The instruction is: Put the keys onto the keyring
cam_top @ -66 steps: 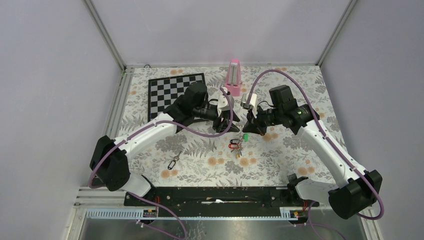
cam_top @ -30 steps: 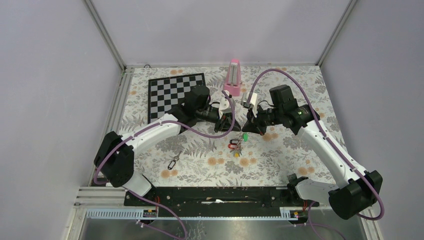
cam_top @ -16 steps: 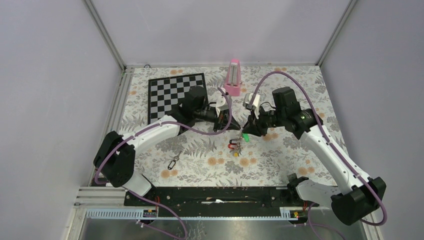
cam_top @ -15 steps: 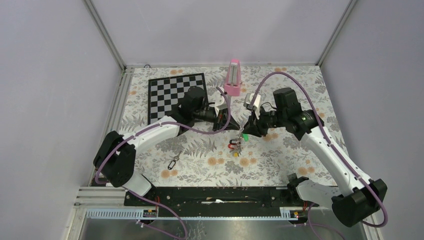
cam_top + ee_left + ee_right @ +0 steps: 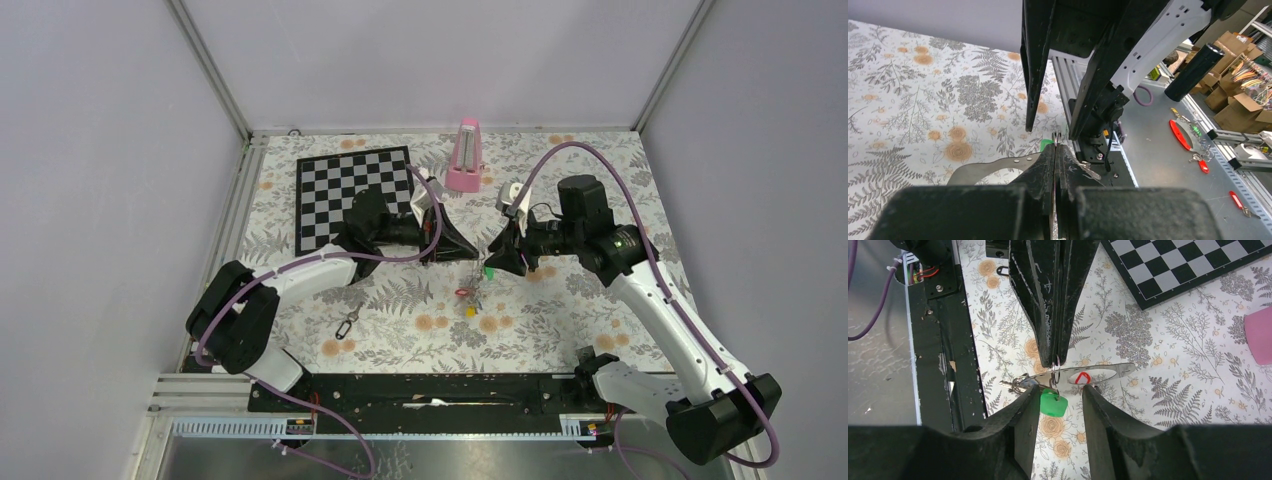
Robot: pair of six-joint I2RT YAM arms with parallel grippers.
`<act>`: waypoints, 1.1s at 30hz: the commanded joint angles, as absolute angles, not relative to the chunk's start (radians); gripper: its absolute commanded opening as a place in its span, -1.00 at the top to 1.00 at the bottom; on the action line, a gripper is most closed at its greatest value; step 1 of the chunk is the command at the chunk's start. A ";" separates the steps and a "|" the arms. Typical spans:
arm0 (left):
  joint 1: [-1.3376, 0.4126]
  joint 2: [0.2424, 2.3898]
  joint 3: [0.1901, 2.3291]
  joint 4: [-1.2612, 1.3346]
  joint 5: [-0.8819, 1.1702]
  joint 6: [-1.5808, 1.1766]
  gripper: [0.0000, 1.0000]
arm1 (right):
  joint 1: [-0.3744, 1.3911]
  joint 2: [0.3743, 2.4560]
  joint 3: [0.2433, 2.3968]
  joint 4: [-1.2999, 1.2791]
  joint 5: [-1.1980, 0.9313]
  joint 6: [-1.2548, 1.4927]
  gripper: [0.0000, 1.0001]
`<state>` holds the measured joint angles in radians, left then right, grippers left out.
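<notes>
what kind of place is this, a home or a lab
Most likely a robotics lab test cell: a floral-covered table fenced by plain panels on an aluminium frame, and cardboard boxes stacked beyond it.

Glossy green plastic key tag (image 5: 1052, 404), scuffed matt black fingers (image 5: 1040, 300)

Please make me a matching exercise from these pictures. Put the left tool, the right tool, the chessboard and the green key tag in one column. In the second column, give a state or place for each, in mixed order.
Column A
1. left tool
2. right tool
3. chessboard
4. green key tag

Column B
a. open
b. lies at the far left of the table
c. hangs from the keyring
d. shut on the keyring

Pairs: 1-d, 2-a, 3-b, 4-c
</notes>
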<state>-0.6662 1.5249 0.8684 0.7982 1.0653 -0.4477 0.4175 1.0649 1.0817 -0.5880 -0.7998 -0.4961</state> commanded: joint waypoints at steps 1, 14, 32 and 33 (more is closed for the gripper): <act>-0.667 1.474 0.859 0.991 1.086 -0.525 1.00 | 0.413 1.065 1.107 -0.561 -0.871 -0.501 0.13; -0.667 1.485 0.843 1.040 1.076 -0.558 1.00 | 0.412 1.101 1.117 -0.548 -0.930 -0.495 0.34; -0.667 1.499 0.837 1.020 1.081 -0.533 1.00 | 0.413 1.102 1.115 -0.527 -0.943 -0.476 0.76; -0.667 1.500 0.837 1.015 1.082 -0.531 1.00 | 0.413 1.103 1.116 -0.527 -0.943 -0.474 0.81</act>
<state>-0.6662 1.5246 0.8402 0.9436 1.0695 -0.5488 0.4168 1.0977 1.0824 -0.5652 -0.9100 -0.4900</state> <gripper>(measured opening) 0.010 0.135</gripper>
